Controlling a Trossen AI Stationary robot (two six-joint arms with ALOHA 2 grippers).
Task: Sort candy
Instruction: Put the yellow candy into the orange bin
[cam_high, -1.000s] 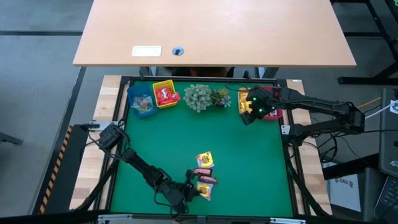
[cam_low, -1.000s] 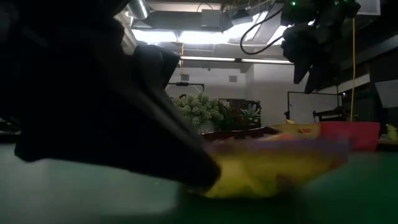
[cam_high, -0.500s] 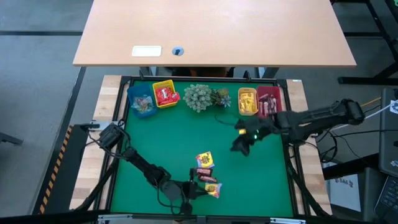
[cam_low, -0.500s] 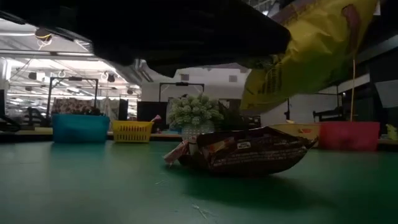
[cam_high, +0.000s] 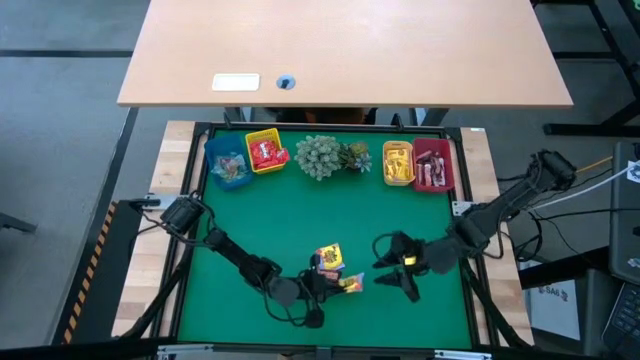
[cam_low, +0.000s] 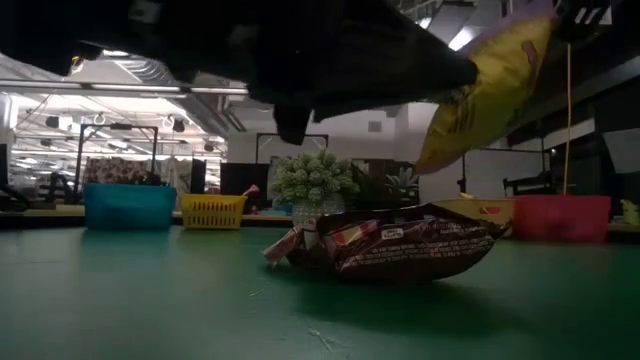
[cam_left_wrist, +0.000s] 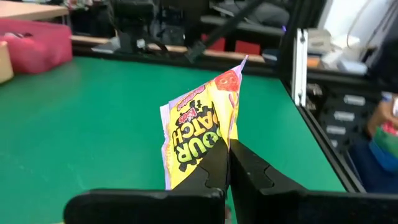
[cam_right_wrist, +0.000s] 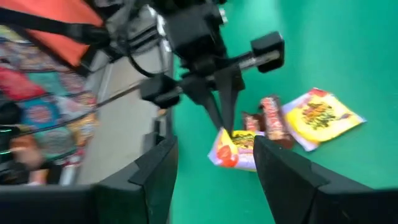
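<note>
The left hand pinches a yellow candy packet, which stands up above it.

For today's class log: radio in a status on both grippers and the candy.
Left gripper jaws shut on yellow packet, lifted. Right gripper jaws open, empty, beside candy pile. Nothing in the way.

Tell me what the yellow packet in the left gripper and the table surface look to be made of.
The yellow packet, pinched by the shut left gripper, looks like thin glossy plastic film: printed lettering, a crimped edge, and it creases where pinched. The table surface looks like a matte green mat, possibly felt or rubber; it shows no glare.
</note>
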